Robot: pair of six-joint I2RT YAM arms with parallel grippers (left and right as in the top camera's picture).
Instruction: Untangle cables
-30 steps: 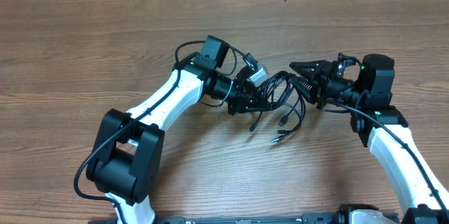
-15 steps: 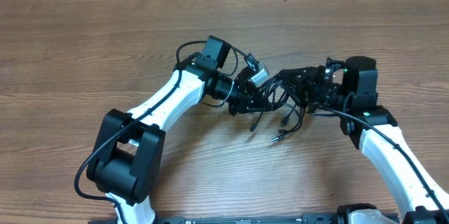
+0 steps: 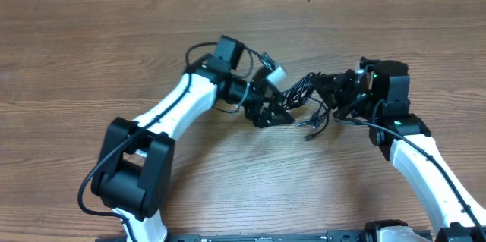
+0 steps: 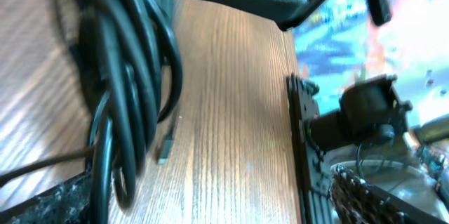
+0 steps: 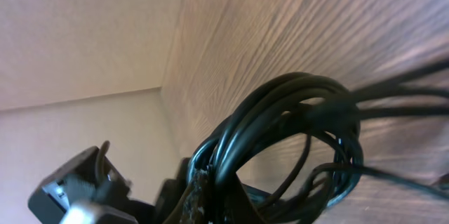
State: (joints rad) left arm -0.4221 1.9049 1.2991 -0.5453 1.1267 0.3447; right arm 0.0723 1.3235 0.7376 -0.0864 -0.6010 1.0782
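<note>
The cables (image 3: 307, 99) form a tangled bunch of thin black cords in the air between my two arms, with loose plug ends (image 3: 311, 130) trailing toward the front. My left gripper (image 3: 275, 113) is at the bunch's left side, open. In the left wrist view its fingers stand wide apart with bare wood between them; the cables (image 4: 126, 83) hang at the left by one finger, and a small plug (image 4: 163, 155) dangles. My right gripper (image 3: 325, 92) is shut on the bunch's right side. In the right wrist view, looped cables (image 5: 280, 122) are pinched between its fingers (image 5: 210, 192).
The wooden table (image 3: 114, 45) stretches out on all sides. A white part (image 3: 275, 73) on the left arm's wrist sits just above the bunch. The right arm (image 4: 358, 112) shows across the table in the left wrist view.
My left gripper has opened and let go of the cables. My right gripper shut on the bunch. The loose plug ends shifted up and to the right.
</note>
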